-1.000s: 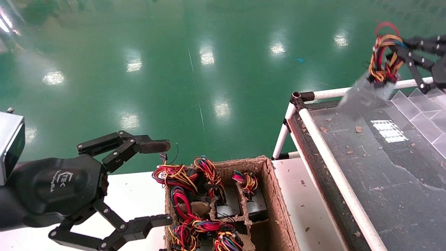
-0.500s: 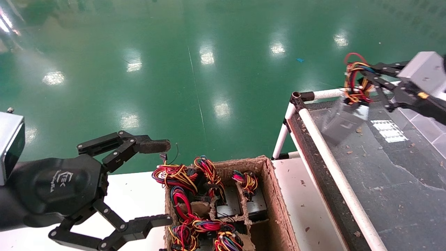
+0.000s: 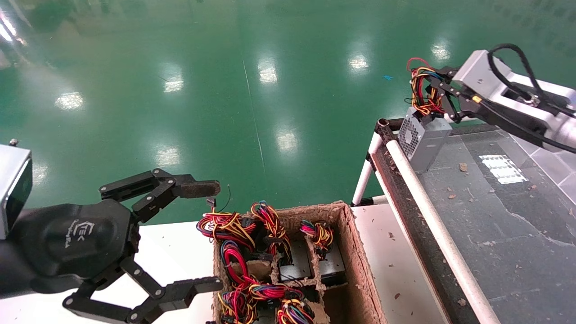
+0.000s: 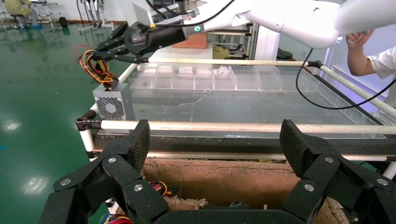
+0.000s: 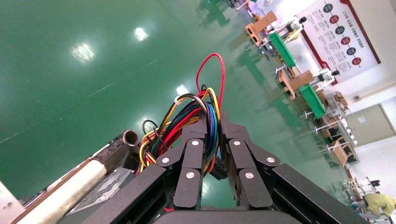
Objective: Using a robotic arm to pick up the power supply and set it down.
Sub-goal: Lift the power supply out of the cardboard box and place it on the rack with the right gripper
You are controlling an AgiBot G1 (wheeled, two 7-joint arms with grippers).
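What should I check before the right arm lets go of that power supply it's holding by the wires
1. Grip: right gripper shut on the wire bundle of the power supply: ok.
2. Box resting on the dark work surface: cannot tell; it sits at the far corner, contact unclear.
3. Box inside the white rail: ok, though close to the corner post.
4. Box upright, fan grille facing outward: ok.
5. Left gripper open, parked beside the cardboard box, away from the drop spot: ok.

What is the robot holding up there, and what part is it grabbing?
The right pincer holds the power supply by its wire bundle, not its metal box. The left pincer holds nothing.
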